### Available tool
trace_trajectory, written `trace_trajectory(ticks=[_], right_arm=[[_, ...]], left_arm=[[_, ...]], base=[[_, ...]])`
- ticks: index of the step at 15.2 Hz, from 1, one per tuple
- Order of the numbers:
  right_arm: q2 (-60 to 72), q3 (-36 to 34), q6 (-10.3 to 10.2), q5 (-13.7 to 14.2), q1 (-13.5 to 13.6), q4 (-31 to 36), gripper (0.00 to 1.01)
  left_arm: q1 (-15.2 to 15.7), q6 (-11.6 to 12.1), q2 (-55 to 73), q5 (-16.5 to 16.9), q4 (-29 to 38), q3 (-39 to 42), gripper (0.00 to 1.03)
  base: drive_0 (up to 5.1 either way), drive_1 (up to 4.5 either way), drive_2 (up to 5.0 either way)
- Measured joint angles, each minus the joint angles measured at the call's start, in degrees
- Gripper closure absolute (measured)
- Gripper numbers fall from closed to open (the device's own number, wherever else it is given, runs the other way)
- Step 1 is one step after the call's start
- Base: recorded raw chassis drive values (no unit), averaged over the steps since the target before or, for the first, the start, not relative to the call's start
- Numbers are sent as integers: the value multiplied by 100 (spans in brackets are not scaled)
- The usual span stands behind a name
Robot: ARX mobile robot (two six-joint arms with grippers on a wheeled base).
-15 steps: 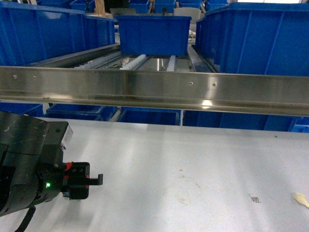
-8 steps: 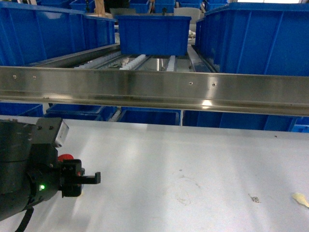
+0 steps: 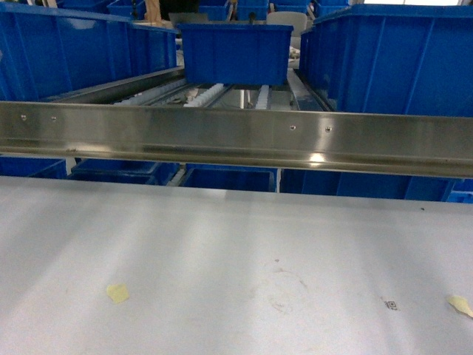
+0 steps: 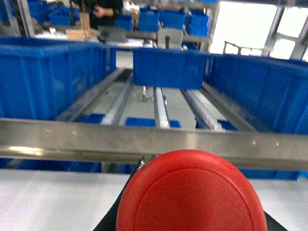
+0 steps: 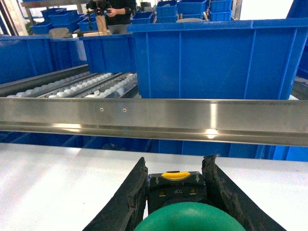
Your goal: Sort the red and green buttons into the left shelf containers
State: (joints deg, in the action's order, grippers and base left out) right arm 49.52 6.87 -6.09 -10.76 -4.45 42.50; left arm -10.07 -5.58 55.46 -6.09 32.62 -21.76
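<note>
Green plastic fills the bottom of the right wrist view: the green button sits clenched between the two dark fingers of the right end effector, its blocky black body with a yellow tab facing forward. That looks a sound hold, on the flat, stiff body rather than the domed cap, which would likely slip. In the left wrist view the red button crowds the lens with its smooth mushroom cap; it seems carried by the left end effector, but the fingers are hidden behind the cap, so I cannot tell how they stand. Both parts are probably light, rigid and sturdy, so a modest squeeze should do. Beyond them lies the white desk, bare of buttons in the head view, with neither arm showing there. Past the steel rail stand the blue bins on the left of the shelf, deep and wide, an easy drop.
</note>
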Motion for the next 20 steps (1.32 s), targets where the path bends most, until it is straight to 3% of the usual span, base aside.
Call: trace_trajectory(ticks=[2,4,6,20], right_arm=[[0,0,0,0,0,0,71],[0,0,0,0,0,0,71],[0,0,0,0,0,-2,71],[-11,-4,0,4,-2,31,71]], left_arm=[[308,-33,-1137,-245,-328,11,78],[505,-37,-1139,-109,243,114,78],[503,-24,-885,-92,181,197,78],[505,-17,-946,-76,251,221,78]], base=[[0,0,0],[0,0,0],[0,0,0],[-473,133,347]])
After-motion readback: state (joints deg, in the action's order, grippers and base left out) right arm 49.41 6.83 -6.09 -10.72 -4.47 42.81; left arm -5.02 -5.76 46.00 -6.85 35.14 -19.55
